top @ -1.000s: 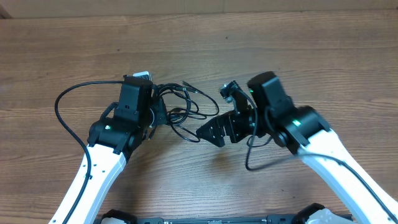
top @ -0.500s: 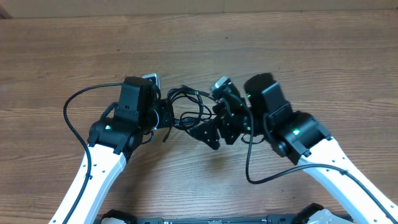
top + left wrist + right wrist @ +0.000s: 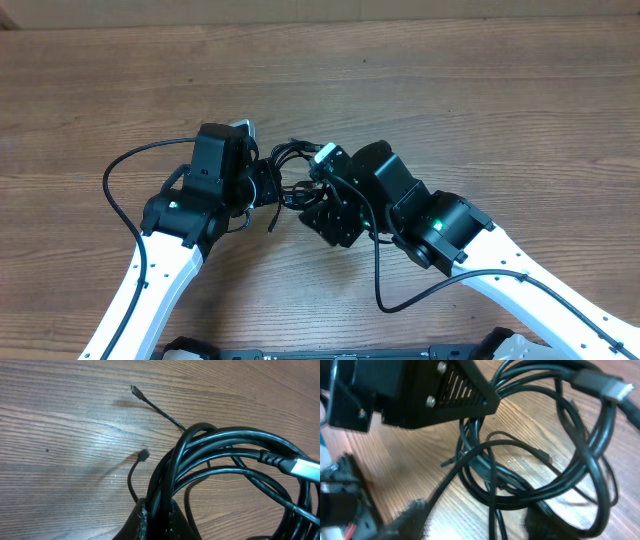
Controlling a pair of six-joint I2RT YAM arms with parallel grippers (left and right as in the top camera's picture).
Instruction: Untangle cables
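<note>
The black cables [image 3: 293, 158] hang in a tangled bunch above the wooden table between my two arms. My left gripper [image 3: 264, 187] is shut on a bundle of several cable strands [image 3: 158, 505]. The loops [image 3: 225, 455] fan out from it, with a silver-ended plug [image 3: 303, 468] at the right. Two small plug tips [image 3: 134, 389] [image 3: 144, 454] hang loose over the wood. My right gripper [image 3: 306, 200] is open right at the tangle. Its blurred fingers [image 3: 406, 519] stand either side of cable strands [image 3: 492, 505] that run between them. The silver plug [image 3: 615, 389] shows at the upper right.
The left gripper's black body [image 3: 420, 390] fills the upper left of the right wrist view, very close to the right gripper. Thick black arm wires [image 3: 385, 300] loop out at the left [image 3: 108, 190] and below the right arm. The table [image 3: 480, 90] is brown wood.
My right arm has swung left, from beside the tangle to right over it, close to the left gripper. The cable bunch has drawn tighter. The left arm has shifted slightly right.
</note>
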